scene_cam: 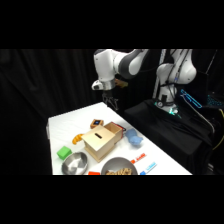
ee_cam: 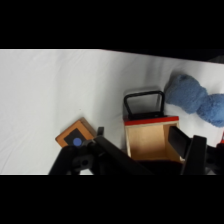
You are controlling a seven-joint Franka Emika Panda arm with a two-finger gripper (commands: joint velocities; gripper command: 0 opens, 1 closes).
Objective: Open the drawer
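Below end effector (ee_cam: 145, 150) | drawer (ee_cam: 150, 140), black handle (ee_cam: 144, 102) | no legible writing

The drawer (ee_cam: 150, 137) handle is crowded rightward by blue cloth (ee_cam: 192, 97); bare table (ee_cam: 55, 90) is left open leftward

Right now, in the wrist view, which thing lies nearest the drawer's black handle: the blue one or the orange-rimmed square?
The blue bundle: it sits right beside the handle, while the orange-rimmed square lies well apart.
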